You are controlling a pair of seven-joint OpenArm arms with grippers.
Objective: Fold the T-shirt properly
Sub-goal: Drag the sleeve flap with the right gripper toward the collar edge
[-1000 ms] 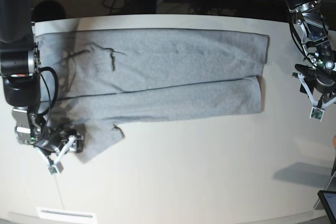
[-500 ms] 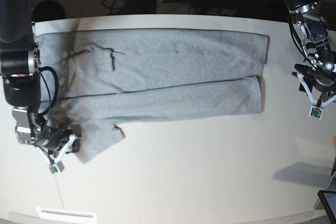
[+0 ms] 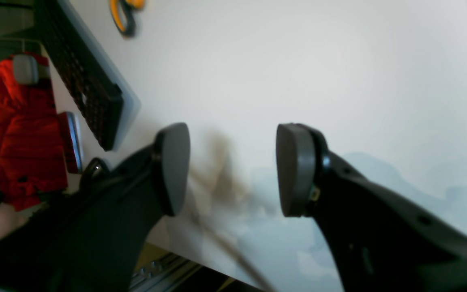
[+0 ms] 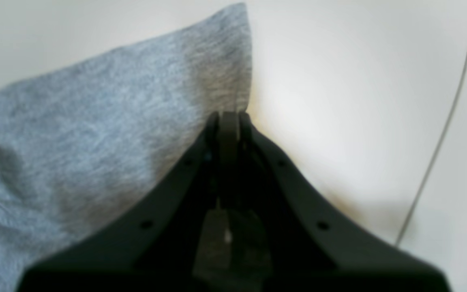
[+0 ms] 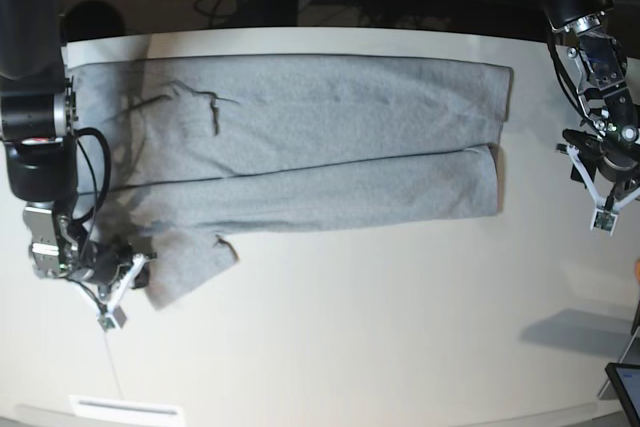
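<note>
Shirt (image 5: pixel 300 137) lying half folded on table (image 5: pixel 400 327) | sleeve (image 4: pixel 108 121) sticking out | right gripper (image 4: pixel 228 121) pinching it | left gripper (image 3: pixel 231 170) hanging open, empty

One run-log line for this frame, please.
right gripper: shut on T-shirt sleeve edge | left gripper: open, empty, over bare table
</note>
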